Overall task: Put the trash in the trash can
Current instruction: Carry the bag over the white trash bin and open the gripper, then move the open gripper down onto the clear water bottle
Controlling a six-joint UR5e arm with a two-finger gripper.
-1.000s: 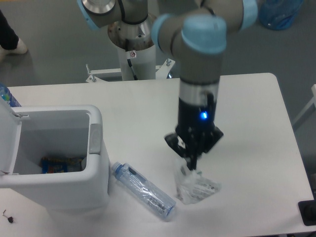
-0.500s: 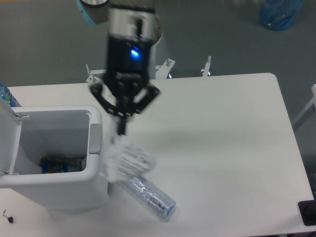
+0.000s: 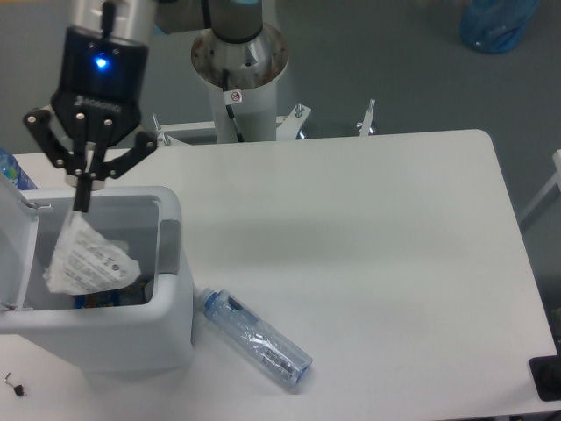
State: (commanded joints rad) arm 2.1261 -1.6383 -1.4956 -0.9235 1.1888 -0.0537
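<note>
The claw is pinching the top of the wrapper and holding it over the open bin, so the wrapper is hanging just inside the bin's mouth. I think the drop is the step in hand, and next the claw needs to let go. The bottle is lying on the worktop at about 4 o'clock from the bin, waiting for its turn.

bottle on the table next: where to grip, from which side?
Probably mid-body, from straight above, with the jaws across the bottle's width. It lies flat on the table, angled diagonally with its cap toward the trash can, so its long sides are open. The gripper is holding the wrapper over the can.
</note>
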